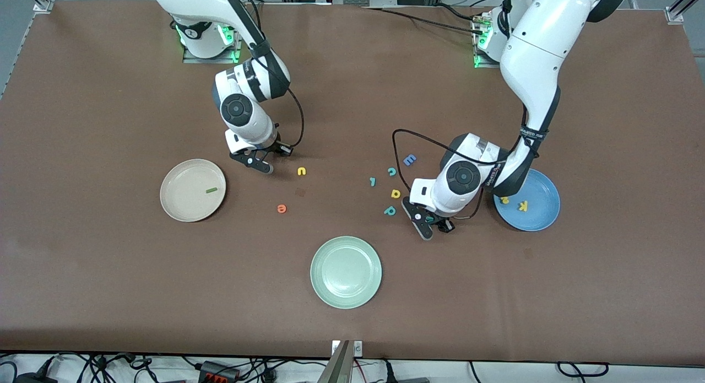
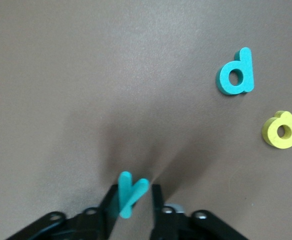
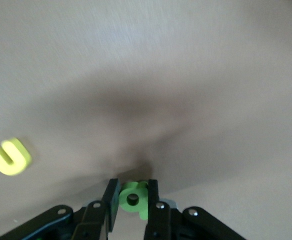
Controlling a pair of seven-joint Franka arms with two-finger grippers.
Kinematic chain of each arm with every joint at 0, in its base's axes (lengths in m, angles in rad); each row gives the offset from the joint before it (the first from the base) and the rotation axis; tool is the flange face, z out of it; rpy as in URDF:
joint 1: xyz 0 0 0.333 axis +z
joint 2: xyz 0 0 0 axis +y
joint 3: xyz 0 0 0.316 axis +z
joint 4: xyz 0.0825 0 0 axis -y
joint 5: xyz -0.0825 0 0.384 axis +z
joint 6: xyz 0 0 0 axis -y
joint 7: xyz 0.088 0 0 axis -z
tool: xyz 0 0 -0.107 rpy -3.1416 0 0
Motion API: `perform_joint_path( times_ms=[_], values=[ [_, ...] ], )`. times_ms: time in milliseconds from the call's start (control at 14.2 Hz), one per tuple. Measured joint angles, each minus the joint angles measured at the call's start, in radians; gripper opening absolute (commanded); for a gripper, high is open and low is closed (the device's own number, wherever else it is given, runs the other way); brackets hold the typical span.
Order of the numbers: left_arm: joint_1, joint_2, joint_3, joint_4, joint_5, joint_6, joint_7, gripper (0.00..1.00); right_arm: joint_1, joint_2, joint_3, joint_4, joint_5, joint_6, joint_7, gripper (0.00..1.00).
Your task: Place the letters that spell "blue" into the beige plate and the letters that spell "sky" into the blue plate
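Note:
My right gripper (image 1: 260, 165) hangs low over the table beside the beige plate (image 1: 182, 202), shut on the green "b" (image 3: 135, 199). The dark green "l" (image 1: 211, 190) lies in that plate. The yellow "u" (image 1: 301, 171) and orange "e" (image 1: 282, 209) lie on the table toward the middle. My left gripper (image 1: 427, 223) is down at the table beside the blue plate (image 1: 538, 217), closing on the teal "y" (image 2: 131, 192). In the blue plate lie the yellow-orange "k" (image 1: 523, 205) and the yellow "s" (image 1: 504, 199), which is partly hidden by the left arm.
A pale green plate (image 1: 346, 271) sits nearer the front camera at mid-table. Loose letters lie beside my left gripper: teal "p" (image 1: 390, 210), yellow "a" (image 1: 395, 193), teal "c" (image 1: 392, 171), blue "E" (image 1: 409, 160) and a small teal piece (image 1: 373, 181).

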Motion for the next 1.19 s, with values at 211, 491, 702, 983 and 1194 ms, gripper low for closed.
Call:
perform_joint_path(
  times_ms=[211, 491, 702, 983, 1194],
  values=[
    [0.000, -0.002, 0.002, 0.004, 0.063, 0.001, -0.003, 0.03, -0.003, -0.007, -0.108, 0.046, -0.034, -0.020, -0.128, 0.06],
    [0.021, -0.069, 0.011, 0.021, 0.081, -0.168, -0.007, 0.03, -0.022, -0.007, -0.309, 0.108, -0.045, -0.113, -0.491, 0.06],
    [0.055, -0.128, 0.017, 0.020, 0.087, -0.266, -0.008, 0.04, -0.085, -0.006, -0.374, 0.157, -0.046, -0.204, -0.702, 0.06],
    [0.148, -0.172, 0.020, 0.019, 0.091, -0.447, -0.014, 0.04, -0.134, 0.062, -0.372, 0.171, -0.048, -0.208, -0.762, 0.07],
    [0.207, -0.183, 0.020, 0.006, 0.091, -0.483, -0.019, 0.04, -0.131, 0.122, -0.363, 0.199, -0.048, -0.188, -0.762, 1.00]
  ],
)
